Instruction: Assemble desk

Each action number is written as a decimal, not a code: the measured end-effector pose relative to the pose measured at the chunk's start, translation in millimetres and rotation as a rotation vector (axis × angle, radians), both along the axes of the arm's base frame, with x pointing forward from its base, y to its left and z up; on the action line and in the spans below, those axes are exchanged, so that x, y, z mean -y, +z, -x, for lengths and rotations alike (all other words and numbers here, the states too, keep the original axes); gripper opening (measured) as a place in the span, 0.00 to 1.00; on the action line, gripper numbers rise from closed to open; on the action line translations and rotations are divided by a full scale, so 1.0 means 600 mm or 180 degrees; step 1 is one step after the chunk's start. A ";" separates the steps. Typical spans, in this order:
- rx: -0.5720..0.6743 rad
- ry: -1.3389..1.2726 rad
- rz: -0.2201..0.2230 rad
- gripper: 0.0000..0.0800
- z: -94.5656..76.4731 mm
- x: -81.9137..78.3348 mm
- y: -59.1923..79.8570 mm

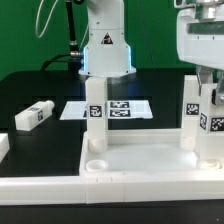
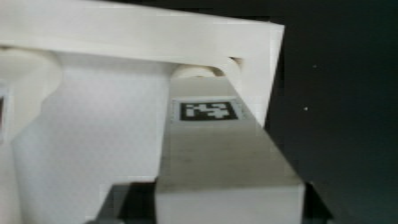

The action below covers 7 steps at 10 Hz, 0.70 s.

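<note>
Fingers (image 2: 134, 206) of the gripper (image 2: 217, 206) pinch a leg (image 2: 222, 150) from both sides. That leg stands straight up at a corner of the tabletop (image 1: 140, 165), on the exterior view's right. The tabletop lies flat at the front of the black table (image 1: 30, 90). A standing leg (image 1: 95, 110) is upright at its far corner on the exterior view's left, with an open socket (image 1: 97, 160) near it. A loose leg (image 1: 32, 115) lies on the table, well apart from the tabletop. The marker board (image 1: 125, 108) lies behind the tabletop.
</note>
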<state>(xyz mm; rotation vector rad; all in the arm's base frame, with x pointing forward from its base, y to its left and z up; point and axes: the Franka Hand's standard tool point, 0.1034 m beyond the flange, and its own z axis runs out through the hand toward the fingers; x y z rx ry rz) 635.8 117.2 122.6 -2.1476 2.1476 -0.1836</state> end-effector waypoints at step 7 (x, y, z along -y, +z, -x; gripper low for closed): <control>0.0093 -0.0085 -0.0103 0.73 0.007 -0.006 -0.007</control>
